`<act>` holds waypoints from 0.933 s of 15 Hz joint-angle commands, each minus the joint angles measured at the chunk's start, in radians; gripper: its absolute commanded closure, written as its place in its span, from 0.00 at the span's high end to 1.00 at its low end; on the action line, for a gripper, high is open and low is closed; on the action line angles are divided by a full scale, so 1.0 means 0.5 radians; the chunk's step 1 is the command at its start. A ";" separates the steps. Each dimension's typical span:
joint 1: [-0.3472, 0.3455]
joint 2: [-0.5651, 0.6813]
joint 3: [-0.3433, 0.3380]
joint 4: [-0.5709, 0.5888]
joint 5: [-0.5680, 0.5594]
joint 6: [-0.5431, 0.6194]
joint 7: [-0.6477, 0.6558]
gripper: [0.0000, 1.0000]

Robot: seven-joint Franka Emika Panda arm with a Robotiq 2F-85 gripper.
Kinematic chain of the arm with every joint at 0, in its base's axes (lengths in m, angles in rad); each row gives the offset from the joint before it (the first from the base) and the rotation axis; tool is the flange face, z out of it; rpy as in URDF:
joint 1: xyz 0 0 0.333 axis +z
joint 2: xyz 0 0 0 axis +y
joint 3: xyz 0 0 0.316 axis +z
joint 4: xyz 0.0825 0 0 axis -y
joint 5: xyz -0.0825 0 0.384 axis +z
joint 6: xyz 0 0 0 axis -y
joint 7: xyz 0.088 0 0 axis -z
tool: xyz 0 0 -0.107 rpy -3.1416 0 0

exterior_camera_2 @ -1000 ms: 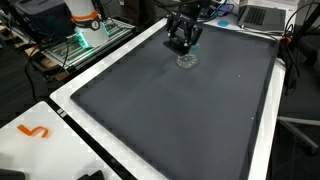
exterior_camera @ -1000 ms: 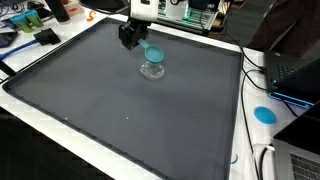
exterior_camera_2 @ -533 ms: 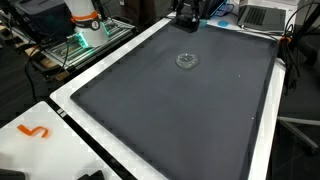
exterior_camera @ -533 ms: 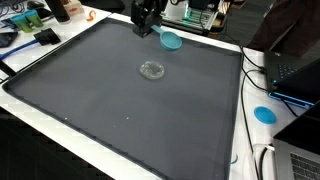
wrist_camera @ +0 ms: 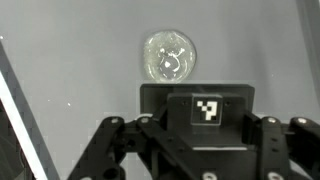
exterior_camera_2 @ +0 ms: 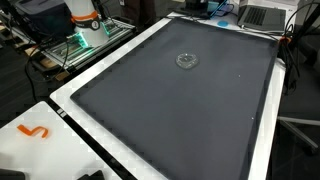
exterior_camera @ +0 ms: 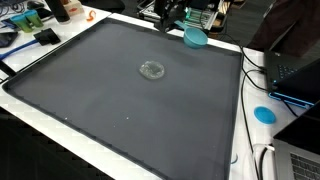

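My gripper [exterior_camera: 169, 17] hangs high over the far edge of the dark mat [exterior_camera: 110, 100], shut on a small blue cup [exterior_camera: 195, 37] that tilts out to its side. A clear glass dish [exterior_camera: 152, 69] lies alone on the mat, well away from the cup. That dish [exterior_camera_2: 186, 60] is also seen in an exterior view where only a dark piece of the arm [exterior_camera_2: 196, 5] shows at the top edge. In the wrist view the glass dish [wrist_camera: 170, 55] lies beyond the black tagged housing [wrist_camera: 207, 108]; fingertips and cup are out of frame.
A white border [exterior_camera: 240, 120] rings the mat. A blue disc [exterior_camera: 264, 113] and a laptop [exterior_camera: 297, 72] with cables sit on one side. Clutter [exterior_camera: 30, 25] fills a far corner. An orange piece [exterior_camera_2: 35, 131] lies on the white table, with equipment [exterior_camera_2: 85, 25] behind.
The gripper has raised the already held blue cup away from the glass dish and carried it up and toward the far edge of the mat. The dish has stayed in place.
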 commanded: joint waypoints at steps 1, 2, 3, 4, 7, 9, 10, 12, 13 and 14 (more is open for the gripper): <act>0.047 0.039 0.007 -0.004 -0.065 0.088 0.347 0.28; 0.059 0.061 0.007 0.007 -0.114 0.098 0.453 0.28; 0.074 0.094 0.007 0.025 -0.175 0.086 0.556 0.28; 0.086 0.125 0.007 0.044 -0.226 0.065 0.645 0.28; 0.074 0.109 0.010 0.024 -0.183 0.062 0.579 0.53; 0.076 0.126 0.010 0.036 -0.190 0.062 0.597 0.53; 0.076 0.128 0.009 0.042 -0.190 0.062 0.598 0.53; 0.077 0.128 0.009 0.049 -0.190 0.062 0.598 0.53; 0.092 0.124 0.015 0.054 -0.227 0.054 0.634 0.28; 0.105 0.127 0.019 0.063 -0.247 0.051 0.673 0.28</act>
